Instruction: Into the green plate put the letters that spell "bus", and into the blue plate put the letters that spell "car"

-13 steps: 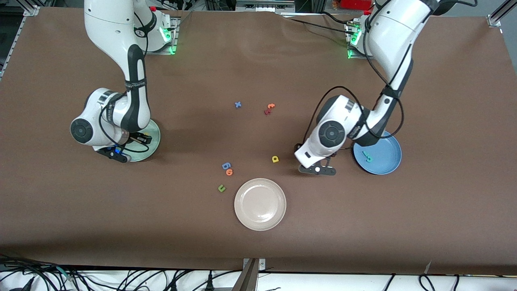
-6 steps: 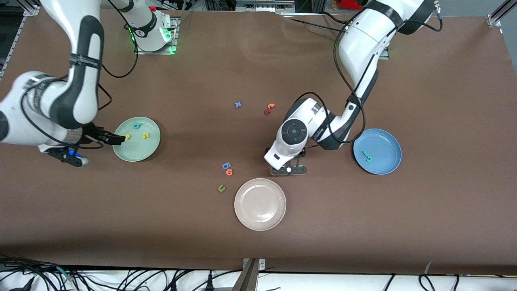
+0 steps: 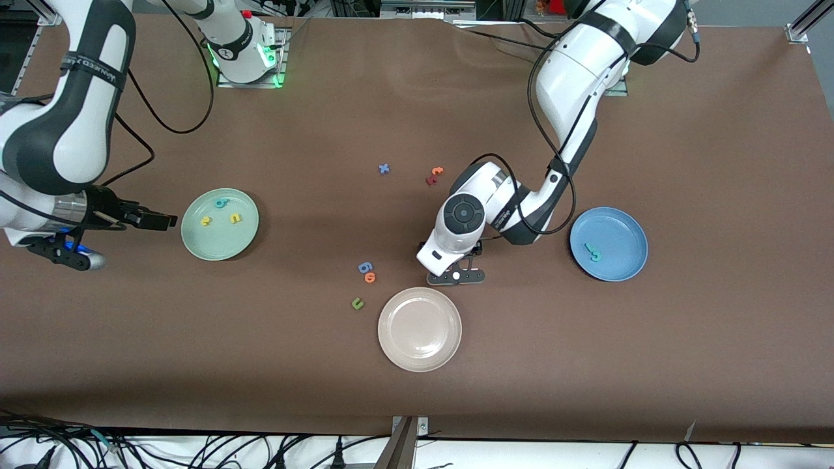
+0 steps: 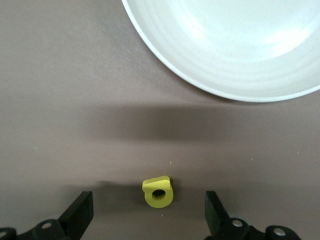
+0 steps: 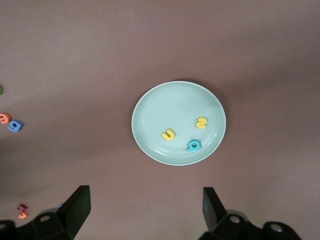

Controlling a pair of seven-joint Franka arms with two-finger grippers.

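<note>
While the b (image 3: 221, 203), u (image 3: 234, 219) and s (image 3: 206, 221) lie in the green plate (image 3: 195, 238), the right hand (image 3: 153, 220) hangs beside it, fingers apart, and the left hand (image 4: 149, 212) straddles the yellow a (image 4: 158, 191) with fingers spread, apparently to carry it to the blue plate (image 3: 629, 228).
</note>
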